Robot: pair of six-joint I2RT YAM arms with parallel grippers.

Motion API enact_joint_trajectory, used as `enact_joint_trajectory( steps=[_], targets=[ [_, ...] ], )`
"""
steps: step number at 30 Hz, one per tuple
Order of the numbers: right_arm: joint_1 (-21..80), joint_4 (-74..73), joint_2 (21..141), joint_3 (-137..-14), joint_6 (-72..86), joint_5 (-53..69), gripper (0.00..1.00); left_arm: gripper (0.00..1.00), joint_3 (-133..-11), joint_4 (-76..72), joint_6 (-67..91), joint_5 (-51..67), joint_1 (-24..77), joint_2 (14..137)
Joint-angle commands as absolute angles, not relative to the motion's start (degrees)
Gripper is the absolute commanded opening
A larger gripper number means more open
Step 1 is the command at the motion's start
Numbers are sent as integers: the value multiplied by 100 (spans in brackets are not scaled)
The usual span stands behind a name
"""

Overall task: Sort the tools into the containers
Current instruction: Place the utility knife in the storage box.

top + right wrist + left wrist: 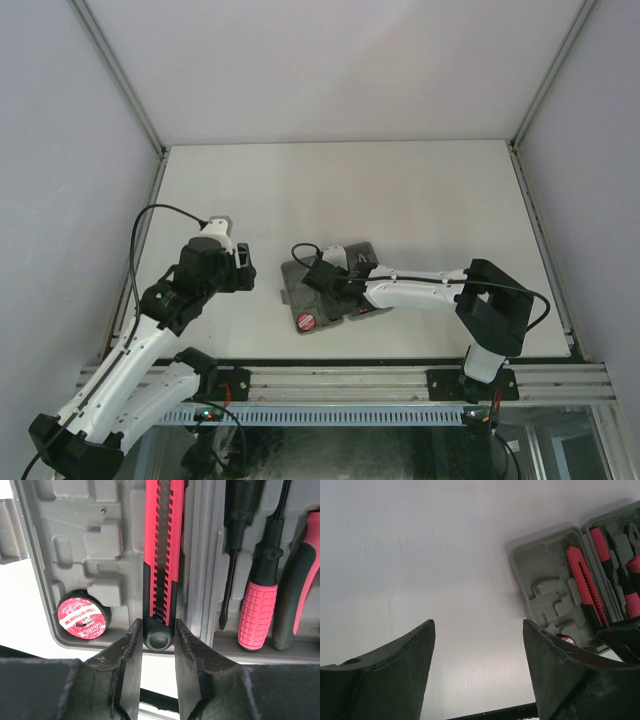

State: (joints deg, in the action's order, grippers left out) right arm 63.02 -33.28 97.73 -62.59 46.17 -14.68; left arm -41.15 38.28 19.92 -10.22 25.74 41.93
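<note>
White matte table [400, 190] fills floor of enclosure; faint scuffs and streaks on surface in left wrist view. Plain pale grey-lilac panels on three sides: far wall [330, 60], left wall [60, 150], right wall [600, 150]. Silver metal struts run along both far corners, left strut [120, 75] and right strut [550, 75]. Slotted aluminium rail [350, 378] along near table edge; pale blue toothed strip [330, 415] just below it. Dark space under rail, details unclear. Light even, diffuse, soft shadows only. No window in view.
</note>
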Motion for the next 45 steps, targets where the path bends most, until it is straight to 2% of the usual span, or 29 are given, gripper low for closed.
enact_joint_trajectory(
  steps=[1, 14, 31, 39, 45],
  targets=[
    [6275, -3362, 9761, -6450, 4537, -1573, 26, 75, -4365, 3700, 1995, -1024, 2545, 4177],
    [6362, -3583, 9651, -6530, 4545, -1719, 39, 75, -4366, 3705, 1995, -1028, 2544, 4190],
    [6462, -2969, 8940, -6490, 4218, -1971, 37, 75, -4324, 3574, 2133, -910, 2548, 3937],
    [6491, -2026, 8103, -5865, 4026, -2084, 40, 75, -4170, 3348, 3032, -167, 2543, 3788],
    [6363, -1377, 7572, -5262, 4091, -1992, 46, 75, -3714, 2954, 3364, 12, 2548, 3672]
  ],
)
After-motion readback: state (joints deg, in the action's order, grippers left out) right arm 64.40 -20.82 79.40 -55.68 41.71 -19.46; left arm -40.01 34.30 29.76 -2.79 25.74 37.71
